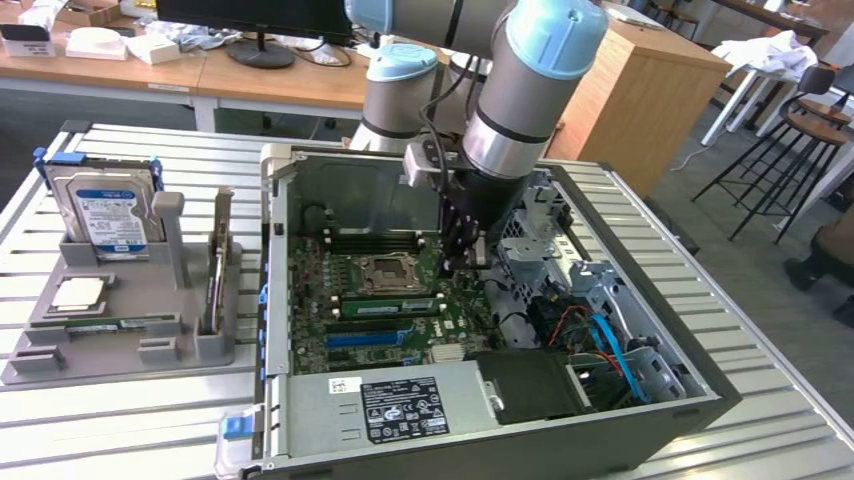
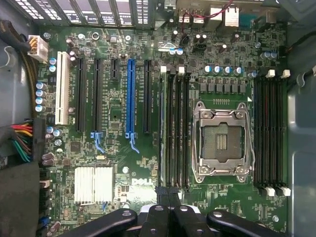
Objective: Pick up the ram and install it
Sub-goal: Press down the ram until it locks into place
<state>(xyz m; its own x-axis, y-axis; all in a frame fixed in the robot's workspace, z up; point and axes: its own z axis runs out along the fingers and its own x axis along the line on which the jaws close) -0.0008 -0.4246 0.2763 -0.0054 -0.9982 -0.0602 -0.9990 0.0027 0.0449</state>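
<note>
Currently: gripper [image 2: 168,193] fingers pressed together, holding nothing, tip at end of ram [image 1: 387,304]. Ram stands in slot beside CPU socket [image 2: 220,140]; shut fingers probably for pressing it home. Twin stick [image 1: 218,275] upright in grey holder [image 1: 120,350], exterior view's left.

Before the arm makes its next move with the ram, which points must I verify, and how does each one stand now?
1. Gripper state: ok, shut.
2. Ram in the gripper: cannot tell; no green board is plainly seen at its tips.
3. Position: ok; the gripper is inside the case, over the motherboard, at one end of the black slot rails beside the CPU socket.
4. Rails free: cannot tell; a green strip there may be a seated stick.
5. Cables: ok; the coloured cable bundle lies at the board's edge, apart from the rails.
</note>
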